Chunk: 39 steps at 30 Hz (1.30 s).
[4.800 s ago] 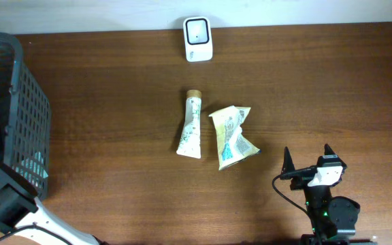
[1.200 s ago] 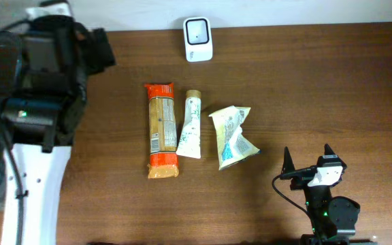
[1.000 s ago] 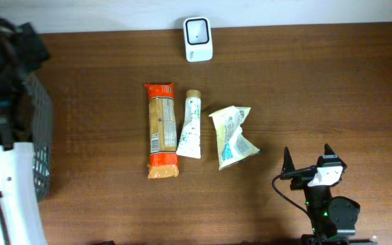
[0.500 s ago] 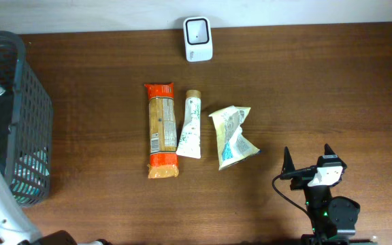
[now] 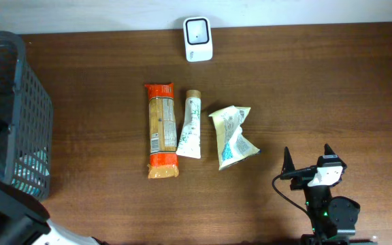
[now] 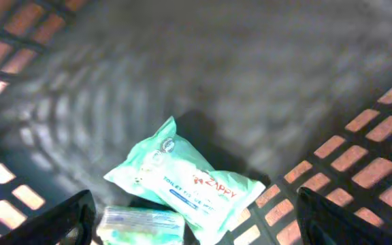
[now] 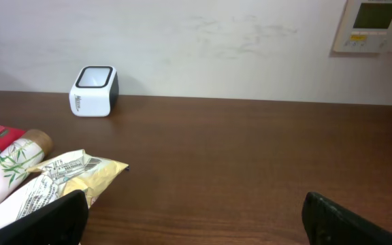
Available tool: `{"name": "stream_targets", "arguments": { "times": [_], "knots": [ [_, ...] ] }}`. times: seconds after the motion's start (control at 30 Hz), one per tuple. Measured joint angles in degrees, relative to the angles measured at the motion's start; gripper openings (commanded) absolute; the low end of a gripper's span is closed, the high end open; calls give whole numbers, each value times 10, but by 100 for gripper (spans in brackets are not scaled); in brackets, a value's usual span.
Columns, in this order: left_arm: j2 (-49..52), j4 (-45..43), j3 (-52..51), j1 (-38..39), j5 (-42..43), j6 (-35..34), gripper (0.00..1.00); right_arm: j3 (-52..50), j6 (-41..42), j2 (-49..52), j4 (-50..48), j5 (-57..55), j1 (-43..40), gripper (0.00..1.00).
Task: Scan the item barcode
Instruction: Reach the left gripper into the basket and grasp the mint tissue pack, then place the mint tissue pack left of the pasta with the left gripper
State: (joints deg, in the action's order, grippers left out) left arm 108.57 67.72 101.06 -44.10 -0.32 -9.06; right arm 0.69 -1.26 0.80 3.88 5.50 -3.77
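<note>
While my left claw (image 6: 194,199) hangs inside the dark mesh basket (image 6: 359,156), its two fingers are spread wide with nothing between them. Directly beneath the gap lies a teal wipes pack (image 6: 186,180), flat on the basket floor and turned at a slant. A smaller pale pack (image 6: 141,228) touches its near corner, close to the finger on the left of my wrist view. I judge the wipes pack to be the item to fetch for scanning. To do this well, I should turn the wrist so the fingers straddle the pack's narrow width. Then I should lower over its middle and pinch gently, since the soft wrap may crumple. The neighbour and the mesh wall must stay out of the bite. I cannot see a barcode from here. My right claw (image 5: 307,151) is also spread and empty, held well above the table's near edge. The white scanner (image 5: 198,39) stands far ahead of it and to its left.
</note>
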Motion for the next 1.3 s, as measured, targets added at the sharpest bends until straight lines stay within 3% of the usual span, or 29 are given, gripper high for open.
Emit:
{"name": "stream_targets", "arguments": {
  "times": [0.3, 0.33, 0.37, 0.43, 0.47, 0.73, 0.93, 1.03, 1.17, 1.3],
  "knots": [
    [129, 0, -9, -2, 19, -6, 76, 0, 0, 0, 0, 0, 0, 99],
    [133, -8, -17, -2, 18, -6, 71, 0, 0, 0, 0, 0, 0, 99],
    [133, -25, -37, -4, 16, -6, 56, 0, 0, 0, 0, 0, 0, 99],
    [134, -55, -66, -7, 0, -5, 9, 0, 0, 0, 0, 0, 0, 99],
    [134, -65, -75, -10, -18, -6, 0, 0, 0, 0, 0, 0, 0, 99],
    [142, -45, -31, -13, -30, -4, 0, 0, 0, 0, 0, 0, 0, 99],
    [149, 61, 300, -7, -16, -4, 0, 0, 0, 0, 0, 0, 0, 99],
    [136, 86, 482, 1, 45, -7, 0, 0, 0, 0, 0, 0, 0, 99],
    [86, 133, 572, 104, 130, 6, 0, 0, 0, 0, 0, 0, 0, 99],
    [79, 187, 556, 288, 109, 92, 0, 0, 0, 0, 0, 0, 0, 99]
  ]
}}
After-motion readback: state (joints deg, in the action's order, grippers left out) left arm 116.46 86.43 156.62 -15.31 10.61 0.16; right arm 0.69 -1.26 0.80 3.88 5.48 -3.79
